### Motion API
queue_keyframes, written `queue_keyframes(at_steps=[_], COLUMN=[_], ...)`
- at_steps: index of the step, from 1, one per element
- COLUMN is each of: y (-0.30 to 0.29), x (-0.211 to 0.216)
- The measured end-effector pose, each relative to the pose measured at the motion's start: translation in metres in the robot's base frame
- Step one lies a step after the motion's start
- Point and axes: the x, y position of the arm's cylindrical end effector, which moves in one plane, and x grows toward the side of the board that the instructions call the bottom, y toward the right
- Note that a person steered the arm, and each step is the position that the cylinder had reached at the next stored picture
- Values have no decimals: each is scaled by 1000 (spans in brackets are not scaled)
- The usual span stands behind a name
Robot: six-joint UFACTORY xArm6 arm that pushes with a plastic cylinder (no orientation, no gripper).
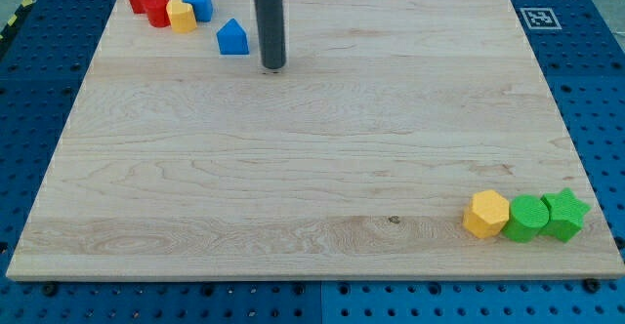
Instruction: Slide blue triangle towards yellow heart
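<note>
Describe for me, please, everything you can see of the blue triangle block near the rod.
The blue triangle is a small solid block, glossy blue like painted wood or plastic, with a peaked top and a squarer base. It lies flat on the wooden board near the view's top left, touching nothing. My tip stands just to its right with a narrow gap between. The yellow heart lies up and to its left, among red and blue blocks.

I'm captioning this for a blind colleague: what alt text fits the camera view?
My tip sits just right of the blue triangle on a wooden board, with the yellow heart up-left among red and blue blocks. Yellow and green blocks sit bottom right.
</note>
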Motion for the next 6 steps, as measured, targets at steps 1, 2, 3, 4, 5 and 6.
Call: queue_keyframes(at_steps=[1, 2, 3, 4, 5, 6], y=[-7, -18, -36, -28, -27, -37], x=[-18, -32, -32, -18, 4, 3])
